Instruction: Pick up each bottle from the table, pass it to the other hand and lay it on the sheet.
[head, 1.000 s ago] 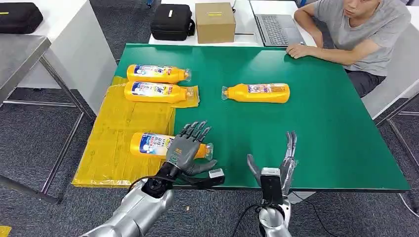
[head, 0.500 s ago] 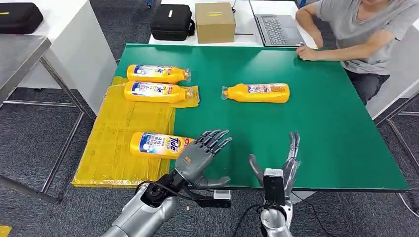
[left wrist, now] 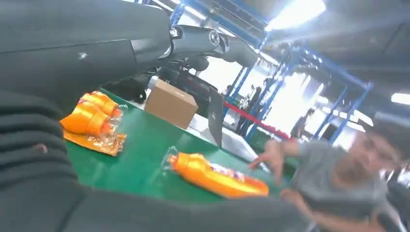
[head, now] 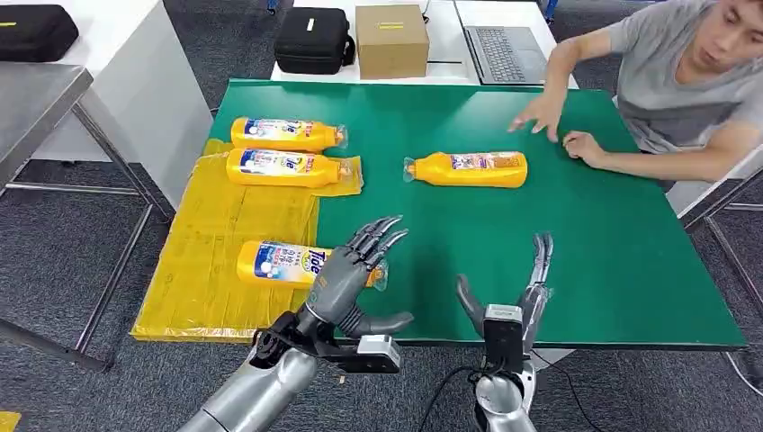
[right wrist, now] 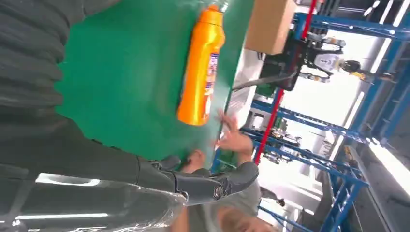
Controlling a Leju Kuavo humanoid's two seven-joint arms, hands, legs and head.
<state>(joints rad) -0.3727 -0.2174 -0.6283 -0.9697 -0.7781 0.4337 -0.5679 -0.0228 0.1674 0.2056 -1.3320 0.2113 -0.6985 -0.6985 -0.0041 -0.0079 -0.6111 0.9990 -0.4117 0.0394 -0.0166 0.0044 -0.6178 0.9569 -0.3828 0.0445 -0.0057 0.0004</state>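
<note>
While three orange plastic bottles lie on or beside the yellow plastic sheet (head: 216,243) at the left, I see one orange plastic bottle with a clear cap (head: 468,169) alone on the green table (head: 594,234), well apart from both hands. My left hand (head: 346,279) hovers above the nearest sheet bottle (head: 283,264), fingers apart, holding nothing. My right hand (head: 513,301) is near the front edge, fingers spread and empty. I think the danger is the person's hand (head: 540,115) reaching near the lone bottle: my reach could meet it, or the round bottle could roll.
</note>
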